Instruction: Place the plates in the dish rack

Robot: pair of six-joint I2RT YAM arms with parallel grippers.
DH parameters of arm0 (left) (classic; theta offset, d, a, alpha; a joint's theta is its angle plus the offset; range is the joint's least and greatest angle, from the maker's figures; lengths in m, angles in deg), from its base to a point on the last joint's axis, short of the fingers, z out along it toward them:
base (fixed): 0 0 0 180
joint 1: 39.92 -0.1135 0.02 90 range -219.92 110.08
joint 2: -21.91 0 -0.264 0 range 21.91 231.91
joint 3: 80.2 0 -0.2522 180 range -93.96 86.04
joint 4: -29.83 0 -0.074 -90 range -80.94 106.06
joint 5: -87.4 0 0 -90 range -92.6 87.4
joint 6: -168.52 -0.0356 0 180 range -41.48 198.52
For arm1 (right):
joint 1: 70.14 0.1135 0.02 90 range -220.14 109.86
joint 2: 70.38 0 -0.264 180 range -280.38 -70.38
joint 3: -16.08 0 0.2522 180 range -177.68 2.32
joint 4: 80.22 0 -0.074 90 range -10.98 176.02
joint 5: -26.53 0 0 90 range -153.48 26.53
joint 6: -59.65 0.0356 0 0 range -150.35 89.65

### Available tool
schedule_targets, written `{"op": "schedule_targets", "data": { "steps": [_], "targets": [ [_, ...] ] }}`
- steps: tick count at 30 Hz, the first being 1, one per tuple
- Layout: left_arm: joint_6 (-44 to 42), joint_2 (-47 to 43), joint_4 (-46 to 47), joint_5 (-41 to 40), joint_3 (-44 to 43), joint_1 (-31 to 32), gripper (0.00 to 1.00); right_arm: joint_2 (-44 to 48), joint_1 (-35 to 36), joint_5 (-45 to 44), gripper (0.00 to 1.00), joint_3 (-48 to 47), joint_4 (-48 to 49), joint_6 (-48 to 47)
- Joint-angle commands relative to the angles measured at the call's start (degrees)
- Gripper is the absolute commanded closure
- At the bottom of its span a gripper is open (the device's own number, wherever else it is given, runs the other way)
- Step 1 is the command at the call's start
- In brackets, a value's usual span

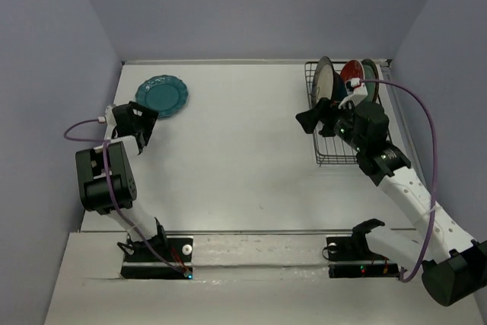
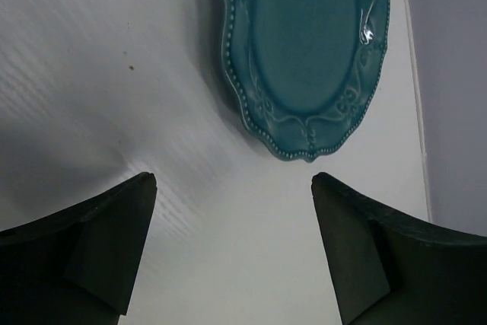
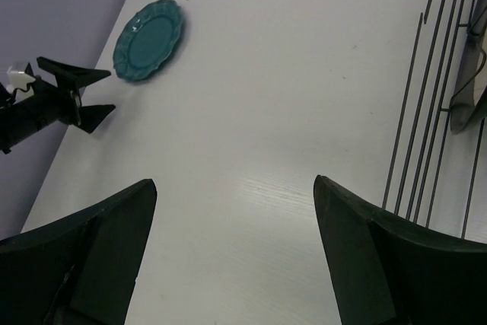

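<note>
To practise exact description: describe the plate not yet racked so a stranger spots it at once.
On the white table, look to the far left corner, opposite the dish rack. A teal plate lies there, ahead of the left fingers. Unlike the plates standing in the rack, it lies alone, with a scalloped, beaded rim.

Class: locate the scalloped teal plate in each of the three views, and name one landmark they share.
Top external: scalloped teal plate upper left, lying flat.
Left wrist: plate top, right of centre.
Right wrist: plate upper left, small.
Shared landmark: left gripper, just short of it.
</note>
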Motion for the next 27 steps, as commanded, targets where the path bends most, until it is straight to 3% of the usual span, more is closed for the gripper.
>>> {"op": "schedule_targets", "data": {
  "steps": [1, 8, 17, 18, 20, 21, 24, 27],
  "targets": [
    [3.27, 5.64, 7.11, 0.13, -4.28, -0.79, 0.07, 1.28, 0.63, 3.22, 0.11, 0.95, 4.75, 0.92],
    [8.63, 15.13, 12.99, 0.22, -8.06, -0.70, 0.10, 2.16, 1.16, 4.45, 0.11, 2.18, 6.07, 1.18],
    [15.48, 22.61, 22.75, 0.57, -10.09, -0.79, 0.32, 1.46, 1.16, 5.15, 0.11, 1.57, 6.87, 0.57],
    [16.01, 23.05, 25.02, 0.49, -9.65, -0.70, 0.41, 1.37, 1.16, 5.33, 0.11, 1.57, 6.87, 0.57],
    [16.89, 24.36, 27.15, 0.31, -9.21, -0.70, 0.50, 1.37, 1.16, 5.33, 0.12, 1.65, 6.87, 0.65],
    [17.85, 25.41, 29.59, 0.48, -8.77, -0.78, 0.67, 1.37, 1.16, 5.33, 0.12, 1.74, 6.78, 0.74],
    [18.83, 26.83, 35.13, 1.97, -7.63, -0.79, 0.94, 1.46, 1.16, 5.41, 0.12, 1.92, 6.60, 0.74],
    [19.01, 26.84, 39.79, 4.35, -6.58, -0.87, 0.94, 1.37, 1.16, 5.33, 0.12, 1.48, 6.08, 0.57]
  ]
}}
